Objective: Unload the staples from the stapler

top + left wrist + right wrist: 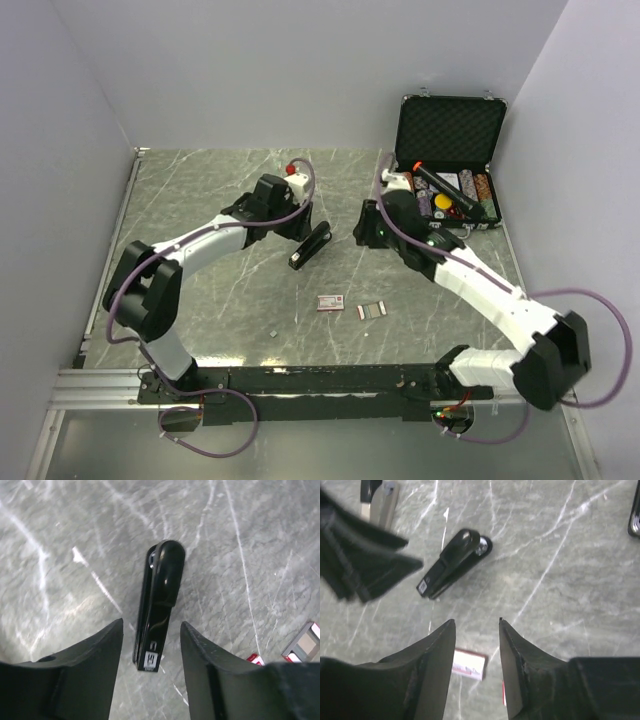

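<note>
Grey marbled table (180, 180), white walls. The stapler (310, 245) lies shut at mid-frame, under the left jaws, which are spread and empty. Short strips of staples (371, 311) lie to its lower right, beside a box (331, 302). The right jaws hover released. The stapler likely needs opening to check for more.

Both arms reaching inward, left pincer (151, 626) spread wide and empty, right pincer (476, 623) likewise, tips angled downward

Grey marbled tabletop (200, 200) enclosed by plain white walls (260, 70)
</note>
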Tool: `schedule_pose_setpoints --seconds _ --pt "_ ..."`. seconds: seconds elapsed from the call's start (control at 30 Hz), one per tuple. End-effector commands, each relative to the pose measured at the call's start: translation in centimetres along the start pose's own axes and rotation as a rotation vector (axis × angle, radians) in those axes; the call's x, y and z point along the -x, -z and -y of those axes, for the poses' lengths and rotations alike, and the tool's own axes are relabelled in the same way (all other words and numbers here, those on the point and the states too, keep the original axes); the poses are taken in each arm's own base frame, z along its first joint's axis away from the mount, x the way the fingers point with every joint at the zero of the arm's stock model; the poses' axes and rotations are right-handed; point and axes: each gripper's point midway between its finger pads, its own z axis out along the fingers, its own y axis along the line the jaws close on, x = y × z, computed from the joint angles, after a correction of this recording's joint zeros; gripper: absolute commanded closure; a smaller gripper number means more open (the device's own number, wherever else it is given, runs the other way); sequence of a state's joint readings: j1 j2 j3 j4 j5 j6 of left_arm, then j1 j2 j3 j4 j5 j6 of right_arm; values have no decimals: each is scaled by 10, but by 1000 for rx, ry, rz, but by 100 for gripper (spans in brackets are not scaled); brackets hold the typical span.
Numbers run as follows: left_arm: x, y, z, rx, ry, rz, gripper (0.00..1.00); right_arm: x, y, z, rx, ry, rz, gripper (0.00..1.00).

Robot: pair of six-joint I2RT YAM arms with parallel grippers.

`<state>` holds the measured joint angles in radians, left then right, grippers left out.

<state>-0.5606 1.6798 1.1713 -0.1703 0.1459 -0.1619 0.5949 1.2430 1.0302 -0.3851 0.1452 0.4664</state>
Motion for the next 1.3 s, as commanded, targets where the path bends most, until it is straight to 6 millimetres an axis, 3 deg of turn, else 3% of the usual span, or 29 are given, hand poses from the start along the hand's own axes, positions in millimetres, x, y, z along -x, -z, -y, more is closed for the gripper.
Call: schedule_pose_setpoints --seconds 0.0,0.23,0.43,0.87,1.17,1.27 --pt "24 -14 16 -105 -109 56 44 -18 24 1 57 0 -17 52" --pt "24 -48 14 -109 -165 29 39 -41 42 3 99 8 -22 48" --pt "25 -67 11 -90 -236 34 38 -53 46 -1 124 23 -46 45" --pt "3 -85 15 -68 -281 -1 39 -59 41 -8 135 24 -64 45" --pt "5 -84 12 -34 -291 16 74 -63 41 -10 135 21 -70 45" --pt "4 -83 12 -30 -300 13 91 -64 42 -12 139 22 -74 45"
